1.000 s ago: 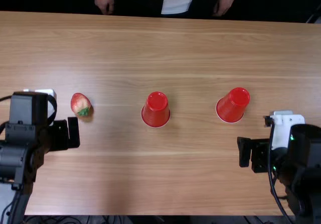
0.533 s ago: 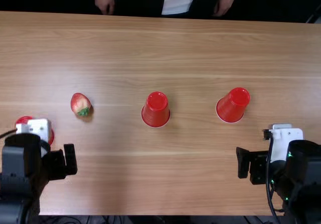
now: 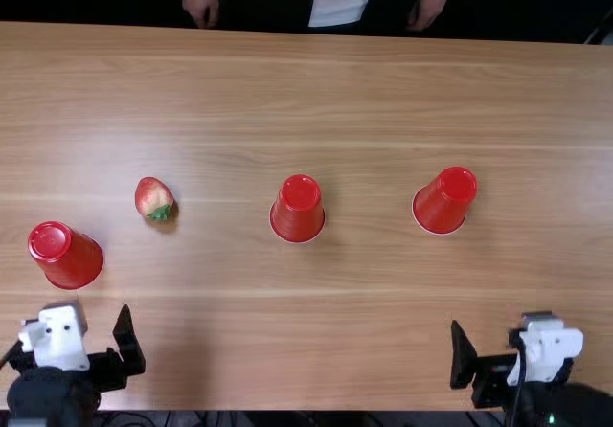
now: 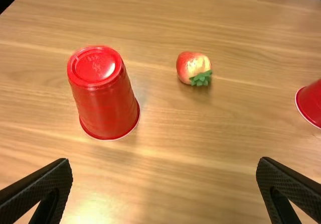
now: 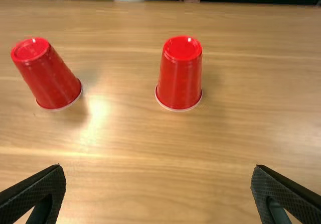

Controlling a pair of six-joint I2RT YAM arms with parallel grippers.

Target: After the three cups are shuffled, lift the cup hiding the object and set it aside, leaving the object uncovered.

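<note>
Toy strawberry [image 4: 194,68] lies uncovered on the worktop [image 4: 225,133], ahead of the left pincer [image 4: 163,162], jaws wide apart, empty. One red cup [image 4: 103,93] stands inverted nearer that pincer, clear of it. Also apart and empty: right pincer [image 5: 157,168]. Judgement: task looks done.

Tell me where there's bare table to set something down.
The far strip of table beyond the cups is bare, as is the near stretch before the middle cup and right cup. Tightest: between the left cup and the strawberry.
</note>
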